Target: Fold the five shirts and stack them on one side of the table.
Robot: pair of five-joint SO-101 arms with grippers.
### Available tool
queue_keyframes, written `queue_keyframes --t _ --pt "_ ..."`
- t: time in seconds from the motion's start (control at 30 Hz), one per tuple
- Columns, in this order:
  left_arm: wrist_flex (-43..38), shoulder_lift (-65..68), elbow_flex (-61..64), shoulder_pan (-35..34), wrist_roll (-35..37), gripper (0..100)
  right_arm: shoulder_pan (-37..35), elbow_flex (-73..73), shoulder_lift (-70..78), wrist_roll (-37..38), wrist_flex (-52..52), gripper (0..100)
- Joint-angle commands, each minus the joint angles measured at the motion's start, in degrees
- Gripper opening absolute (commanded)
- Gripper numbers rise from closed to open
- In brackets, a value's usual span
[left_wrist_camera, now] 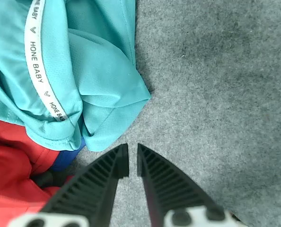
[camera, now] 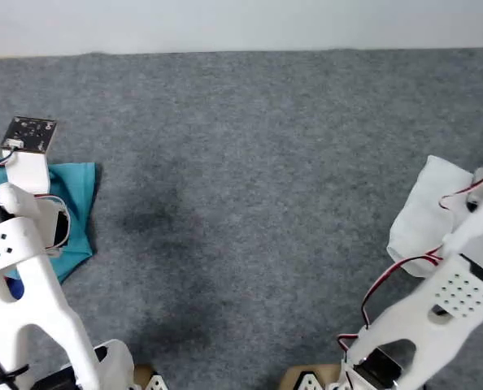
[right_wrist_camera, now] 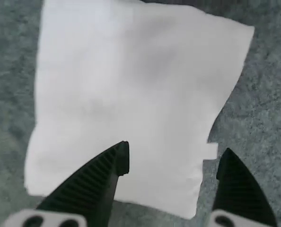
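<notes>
Black ribbed fingers [left_wrist_camera: 107,179] of the left gripper [left_wrist_camera: 131,158] are drawn almost together, with only a thin slit between them and nothing in it. They hang over bare grey table [camera: 250,162], just beside the pointed corner of the teal shirt [left_wrist_camera: 98,80]. That teal shirt lies crumpled, its printed neck tape showing, on top of a red shirt [left_wrist_camera: 13,175]. A bit of blue cloth [left_wrist_camera: 67,158] peeks out from under the teal shirt's edge. Well apart from the teal shirt, at the opposite side of the table, lies a white shirt [right_wrist_camera: 131,94], flat in a rough rectangle. The right gripper [right_wrist_camera: 176,156] is above it with its fingers spread wide and nothing clasped. I cannot tell whether the tips touch the cloth.
</notes>
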Motion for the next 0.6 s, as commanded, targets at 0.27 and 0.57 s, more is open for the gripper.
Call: queue_keyframes --t 0.27,0.57 --pt "1.3 -1.5 -0.7 0.0 -0.4 4 -3.6 1.4 0.7 -0.8 3.4 0.6" --pt "1.3 -1.5 -0.7 0.0 -0.4 4 -3.6 11.0 2.9 -5.0 3.4 0.9"
